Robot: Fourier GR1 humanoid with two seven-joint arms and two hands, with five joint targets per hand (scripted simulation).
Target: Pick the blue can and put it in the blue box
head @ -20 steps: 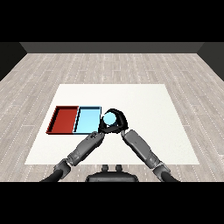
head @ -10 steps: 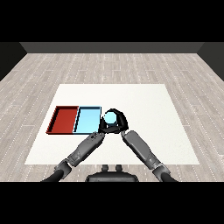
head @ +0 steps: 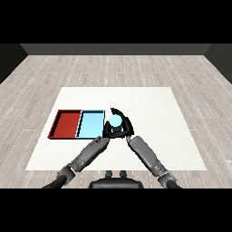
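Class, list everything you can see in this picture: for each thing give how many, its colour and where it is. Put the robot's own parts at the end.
White rectangular table: one, white, middle of the grey plank floor.
Grey plank floor: one, grey, all round the table.
Shallow red tray: one, red, left part of the table.
Shallow light blue tray: one, light blue, side by side with the red tray, on its right.
Light blue can: one, light blue, just right of the light blue tray, inside the right hand.
Right hand: one, black, curled round the can.
Left hand: one, black, beside the can; its grip cannot be told.
Forearms: two, grey, rising from the lower corners.
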